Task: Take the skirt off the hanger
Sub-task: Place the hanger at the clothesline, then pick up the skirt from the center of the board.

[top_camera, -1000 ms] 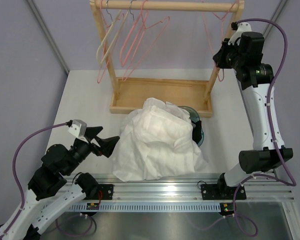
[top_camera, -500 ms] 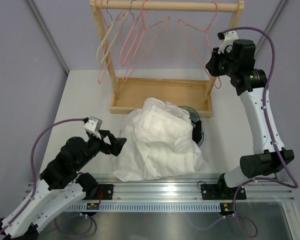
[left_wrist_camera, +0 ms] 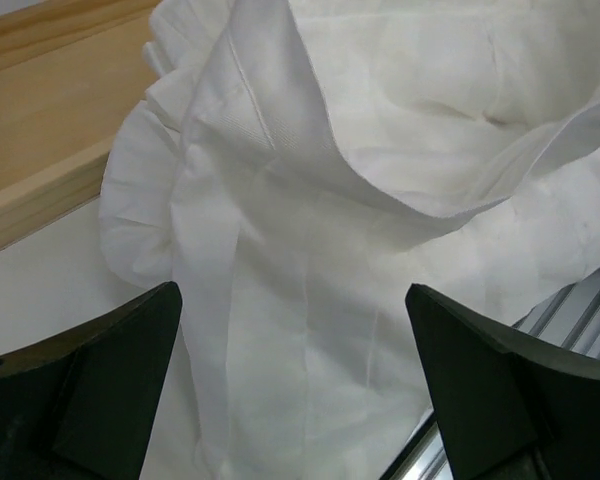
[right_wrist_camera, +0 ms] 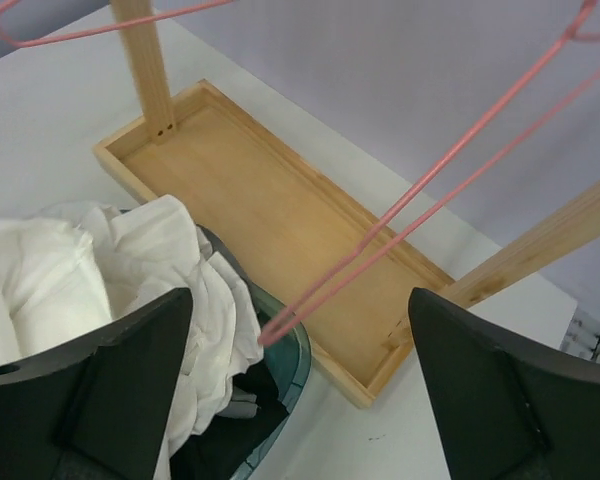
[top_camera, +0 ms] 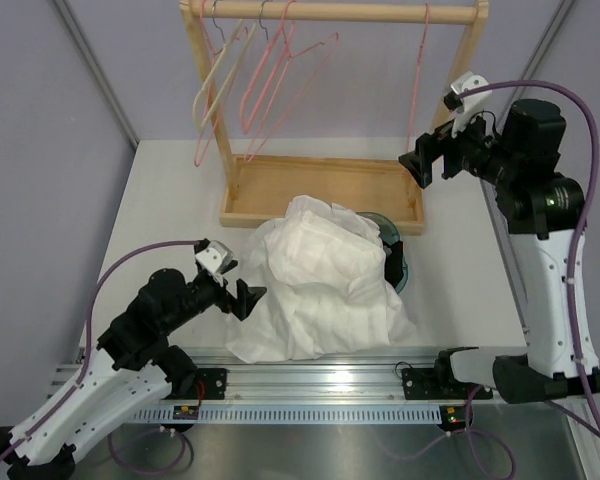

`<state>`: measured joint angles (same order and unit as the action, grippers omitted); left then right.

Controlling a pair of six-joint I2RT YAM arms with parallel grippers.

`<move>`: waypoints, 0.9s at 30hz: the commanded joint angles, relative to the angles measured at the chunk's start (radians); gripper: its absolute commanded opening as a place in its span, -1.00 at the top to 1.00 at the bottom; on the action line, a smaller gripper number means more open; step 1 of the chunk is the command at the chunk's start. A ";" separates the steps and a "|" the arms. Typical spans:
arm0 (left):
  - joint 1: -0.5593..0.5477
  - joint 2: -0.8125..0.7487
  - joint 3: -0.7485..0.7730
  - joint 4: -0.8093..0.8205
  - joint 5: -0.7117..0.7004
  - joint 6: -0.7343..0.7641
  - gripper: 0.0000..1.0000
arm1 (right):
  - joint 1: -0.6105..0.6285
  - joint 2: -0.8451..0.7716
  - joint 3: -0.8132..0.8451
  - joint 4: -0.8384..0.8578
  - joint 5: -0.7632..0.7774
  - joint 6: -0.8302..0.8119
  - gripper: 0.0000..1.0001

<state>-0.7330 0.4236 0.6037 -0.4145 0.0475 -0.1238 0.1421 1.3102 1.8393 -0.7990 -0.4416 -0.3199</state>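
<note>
The skirt is the heap of white cloth; a small grey fold (right_wrist_camera: 230,405) shows in the teal tub (right_wrist_camera: 302,362) under it, and I cannot tell what it is. A bare pink hanger (top_camera: 418,90) hangs from the right end of the rail. In the right wrist view the hanger (right_wrist_camera: 280,323) crosses between the jaws of my right gripper (right_wrist_camera: 300,295) without touching them. My right gripper (top_camera: 418,165) is open, in the air by the rack's right post. My left gripper (top_camera: 246,296) is open at the cloth's left edge, nothing between its fingers.
A wooden rack with a tray base (top_camera: 320,190) stands at the back; several empty pink and cream hangers (top_camera: 265,80) hang at its left end. Dark fabric (right_wrist_camera: 220,445) lies in the tub. The aluminium rail (top_camera: 310,385) runs along the near edge.
My right gripper has opened and let go of the pink hanger, which has swung back under the rail; the arm has drawn away. My left gripper has moved right to the white cloth.
</note>
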 commanded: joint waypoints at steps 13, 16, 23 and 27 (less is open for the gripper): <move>0.024 0.381 0.071 0.181 -0.026 0.470 -0.98 | 0.001 -0.377 -0.366 -0.244 -0.407 -0.482 -0.99; 0.069 0.444 0.079 0.229 0.065 0.477 -0.98 | 0.001 -0.429 -0.481 -0.258 -0.471 -0.507 -0.99; 0.222 0.610 0.157 0.243 0.598 0.400 -0.84 | 0.001 -0.558 -0.684 -0.267 -0.626 -0.544 -0.99; 0.244 0.679 0.223 0.221 0.820 0.354 0.08 | 0.001 -0.679 -0.781 -0.233 -0.672 -0.513 -0.99</move>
<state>-0.5007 1.0714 0.7368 -0.2462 0.5762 0.2638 0.1421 0.7124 1.1004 -1.0672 -1.0168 -0.8326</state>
